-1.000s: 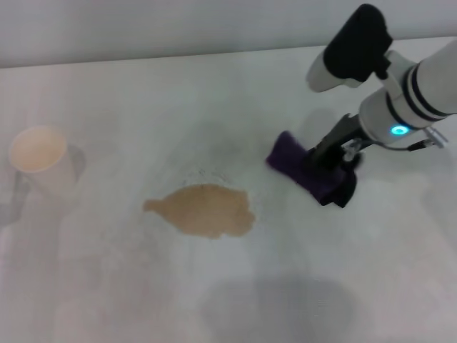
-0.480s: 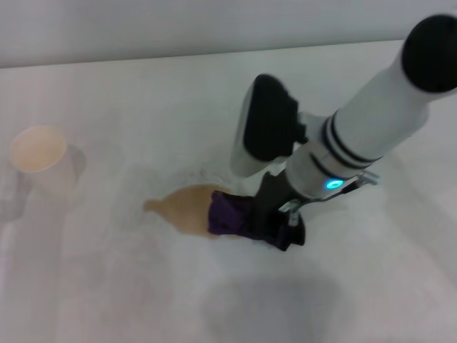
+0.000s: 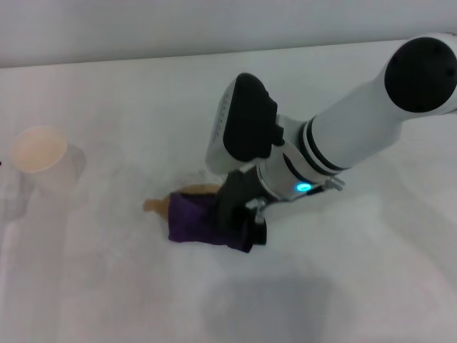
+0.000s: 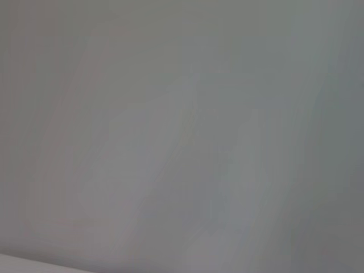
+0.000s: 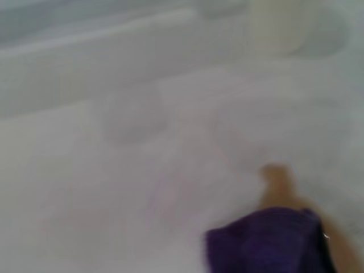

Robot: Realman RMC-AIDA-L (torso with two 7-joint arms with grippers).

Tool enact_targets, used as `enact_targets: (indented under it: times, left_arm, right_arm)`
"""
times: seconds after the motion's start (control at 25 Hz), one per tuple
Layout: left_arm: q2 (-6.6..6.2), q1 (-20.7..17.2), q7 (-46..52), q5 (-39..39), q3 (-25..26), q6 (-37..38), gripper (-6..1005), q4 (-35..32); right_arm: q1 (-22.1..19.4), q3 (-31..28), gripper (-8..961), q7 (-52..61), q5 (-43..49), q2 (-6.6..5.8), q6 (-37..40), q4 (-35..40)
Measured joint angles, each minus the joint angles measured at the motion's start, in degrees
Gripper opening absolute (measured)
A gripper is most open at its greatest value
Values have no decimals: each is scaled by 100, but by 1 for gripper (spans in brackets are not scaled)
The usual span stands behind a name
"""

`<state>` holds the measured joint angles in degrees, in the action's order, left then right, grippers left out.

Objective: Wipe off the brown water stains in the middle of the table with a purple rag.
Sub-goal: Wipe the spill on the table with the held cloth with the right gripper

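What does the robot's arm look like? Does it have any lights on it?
The right arm is a thick white tube with a round black cap at its upper joint and thin black rings near the wrist. A small blue-green light glows there. A white box with a black face sits on the wrist, and the right gripper below is black. The left arm is not in view.

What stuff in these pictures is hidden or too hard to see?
- Brown water stains: head view, mostly under the purple rag.
- Right gripper: its fingers are masked by wrist and rag.
- Left gripper: in no view; the left wrist view shows only blank grey.
- Paper cup: right wrist view, blurred, cut off.
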<state>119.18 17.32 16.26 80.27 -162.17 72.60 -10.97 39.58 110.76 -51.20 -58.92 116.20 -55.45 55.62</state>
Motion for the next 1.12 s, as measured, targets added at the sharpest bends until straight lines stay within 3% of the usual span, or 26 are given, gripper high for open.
enact_targets:
  times: [0.2,0.36,0.52,0.84,1.12]
  left_arm:
    - [12,0,0,-19,-44,-18,890,-37]
    - [18,-52,0,-43,-62,-18,890,-87]
    - [22,-104,0,-87,-62,-46,890,-129]
    - [27,-152,0,-178,-60,-89,891,-136]
    - [27,-150,-32,-358,-61,-87,891,-117]
  right_arm:
    - [101,-146,74,235,43,-25,1056,-388]
    - [152,-624,78,400,214,-44,1237,-724]
    - [183,-649,82,372,194,-17,1234,-848]
    - [568,590,91,278,-880,-1,1056,-769]
    - [809,1101,98,29,-1690,0,1145,-770]
